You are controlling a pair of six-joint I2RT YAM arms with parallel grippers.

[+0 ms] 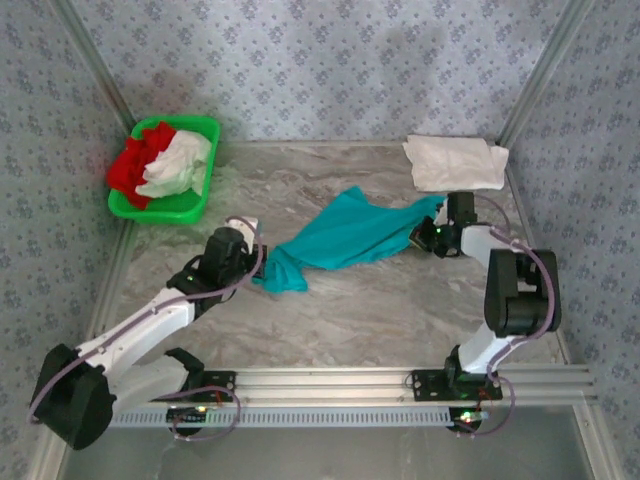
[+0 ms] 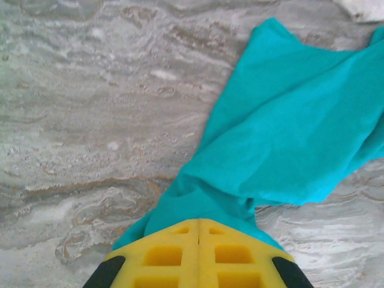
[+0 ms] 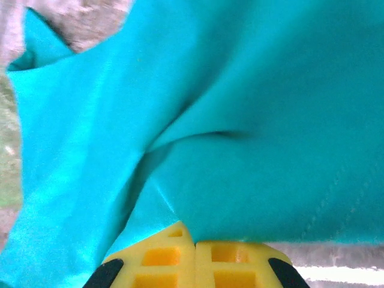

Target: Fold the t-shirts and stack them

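Across the middle of the marble table (image 1: 380,300), a teal t-shirt (image 1: 345,238) lies drawn out in a twisted band, its long axis running from near-left to far-right. The left gripper (image 1: 258,262) has the near-left end: in its wrist view the yellow pads (image 2: 162,255) meet with teal cloth bunched out from between them, so it reads as clamped on the shirt. The right gripper (image 1: 425,235) has the far-right end, its pads (image 3: 231,258) likewise pressed together on a pinch of fabric. Each arm sits at its own end, with the shirt's body lying between them and sagging onto the table. A folded white t-shirt (image 1: 455,162) rests at the far right corner; a red t-shirt (image 1: 135,165) and a crumpled white t-shirt (image 1: 180,165) wait in the green basket (image 1: 165,208) at far left. Spreading the teal shirt flat looks the likely next job.
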